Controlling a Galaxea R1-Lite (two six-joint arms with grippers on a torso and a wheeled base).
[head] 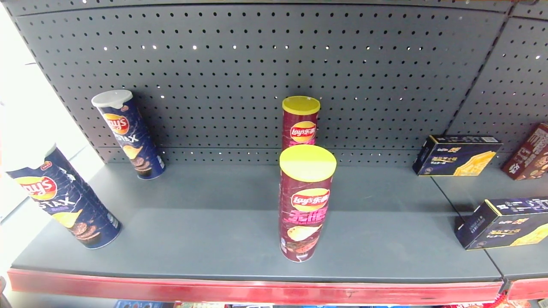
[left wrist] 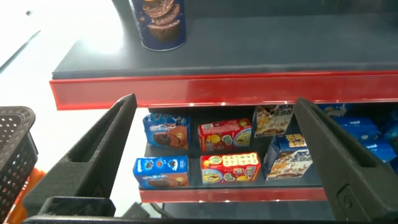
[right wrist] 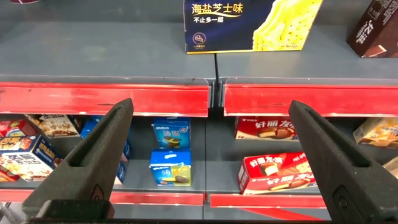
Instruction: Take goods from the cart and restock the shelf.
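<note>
On the grey shelf stand two maroon chip cans with yellow lids, one in front and one behind it against the pegboard. Two dark blue chip cans stand at the left, one near the front edge and one at the back. My left gripper hangs open and empty below the shelf's red front lip, with the front blue can above it. My right gripper is open and empty, facing the red lip under a dark blue biscuit box.
Two dark blue boxes and a brown box lie on the shelf's right side. Lower shelves hold several small snack boxes. A black mesh basket stands beside my left gripper.
</note>
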